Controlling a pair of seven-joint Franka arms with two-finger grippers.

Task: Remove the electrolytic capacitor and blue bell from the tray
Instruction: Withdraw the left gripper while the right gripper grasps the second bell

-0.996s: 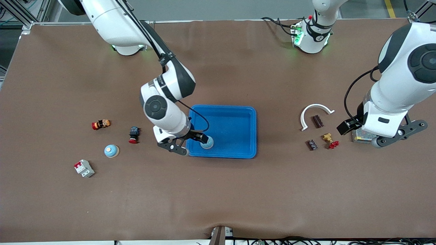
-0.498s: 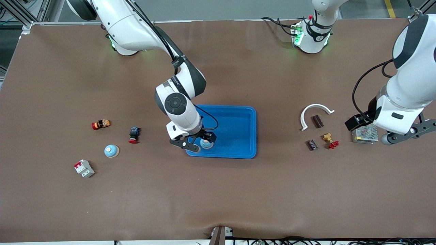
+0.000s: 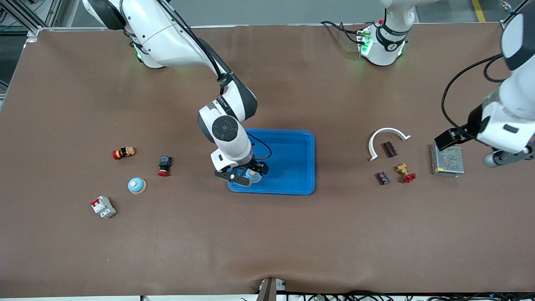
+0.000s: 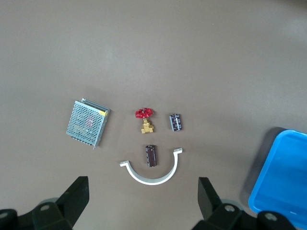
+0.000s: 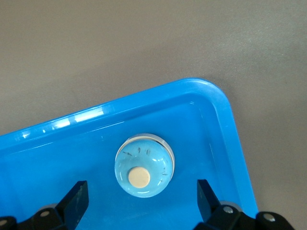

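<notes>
Right now my right gripper hangs spread wide over the blue bell, which sits in the tray in the corner nearest the front camera, toward the right arm's end of the bench. Nothing is gripped yet. Two capacitors already lie outside the tray, so I judge the bell is the step in hand. Next I should drop straight down, straddle the dome and close. My left gripper is moving up, also spread, and away from those small parts.
</notes>
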